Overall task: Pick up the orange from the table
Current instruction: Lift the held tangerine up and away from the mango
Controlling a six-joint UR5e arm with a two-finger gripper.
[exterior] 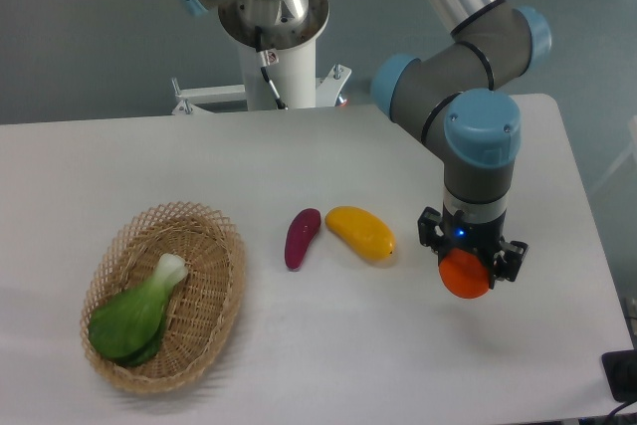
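Camera view from the fixed mount looks down on the white counter (299,365), which fills most of the frame from the left edge to the rounded corner at the upper right. The arm (468,67) comes in from the top centre, bends at grey and blue joints, and ends pointing straight down at the right of centre. At the lower left sits a woven basket (224,291) with a green leafy vegetable (134,316) lying inside it, white stalk end pointing up and to the right. Near the middle of the frame a yellow-orange elongated fruit (360,232) lies with its long axis running from upper left to lower right, and just to its left a dark purple eggplant-like vegetable (302,237) lies nearly upright in the picture, tilted slightly right. The pincer (468,266) is closed around the orange (465,274), its black fingers showing on either side of the fruit. The orange is at the lower right of centre, just right of the yellow fruit and apart from it. It looks round with no clear long axis, and whether it rests on the counter or hangs just above it is hard to tell from this angle.
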